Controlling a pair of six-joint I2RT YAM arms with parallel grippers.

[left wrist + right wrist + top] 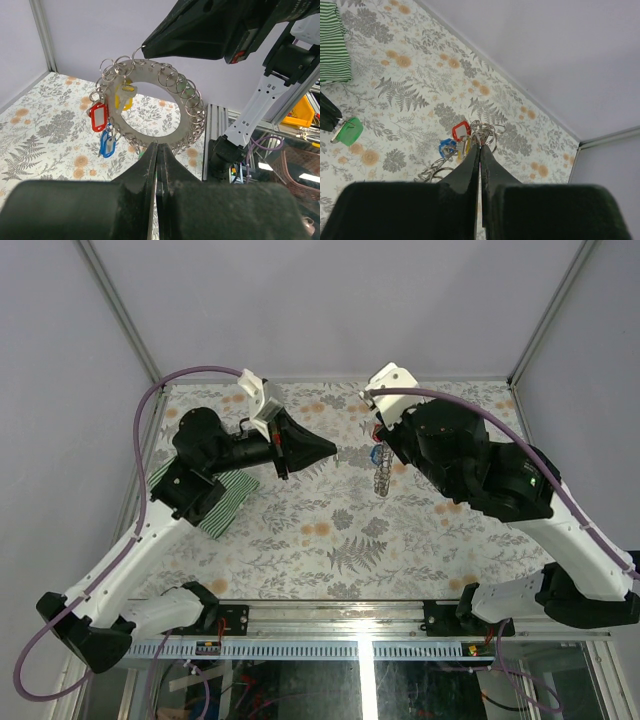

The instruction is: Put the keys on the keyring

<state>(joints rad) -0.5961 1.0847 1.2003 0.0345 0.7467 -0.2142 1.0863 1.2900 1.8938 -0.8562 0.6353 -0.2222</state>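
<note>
Two claws hover above the worktop (330, 530): your right claw (480, 150) clenches the keyring (186, 120), three keys (99, 115) dangling; your left claw (157, 147) apparently pinches the green key (348, 131). Bring it slowly, square to a free split ring (167, 77).

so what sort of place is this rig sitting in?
Probably a lab robot test cell, not a home or shop. It has plain grey panel walls set in aluminium framing, a floral-print tabletop, and the left arm and right arm bolted to a metal rail.
</note>
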